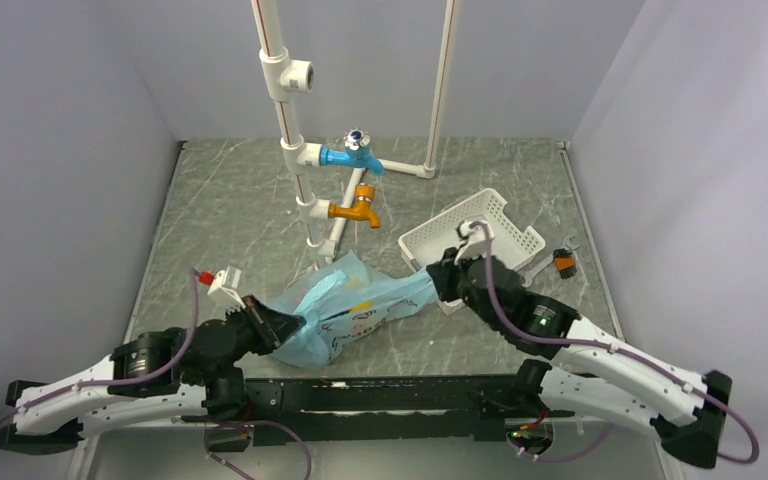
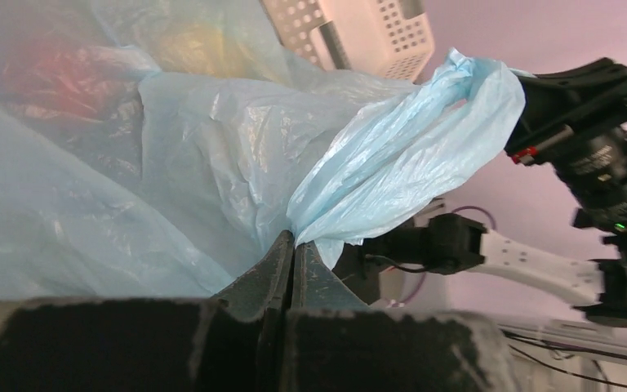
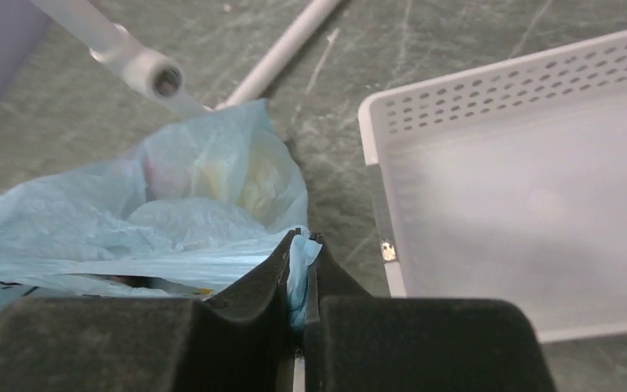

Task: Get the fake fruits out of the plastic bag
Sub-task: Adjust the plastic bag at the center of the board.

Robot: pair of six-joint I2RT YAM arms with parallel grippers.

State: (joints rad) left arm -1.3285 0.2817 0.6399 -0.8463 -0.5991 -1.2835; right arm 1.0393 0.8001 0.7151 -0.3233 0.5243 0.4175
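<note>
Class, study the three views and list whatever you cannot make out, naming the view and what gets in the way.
Fake fruits: left wrist view, only red and yellow smudges through the plastic bag; number and kind unclear.
Printed mark on the bag: top view, too small to read.
Basket: right wrist view, blurred and cut off by the right edge.
Orange-and-black object: top view, too small to identify.

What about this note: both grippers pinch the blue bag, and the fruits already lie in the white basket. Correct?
No: the right wrist view shows the white basket empty; the fake fruits are inside the plastic bag. The left gripper and right gripper do pinch it.
</note>
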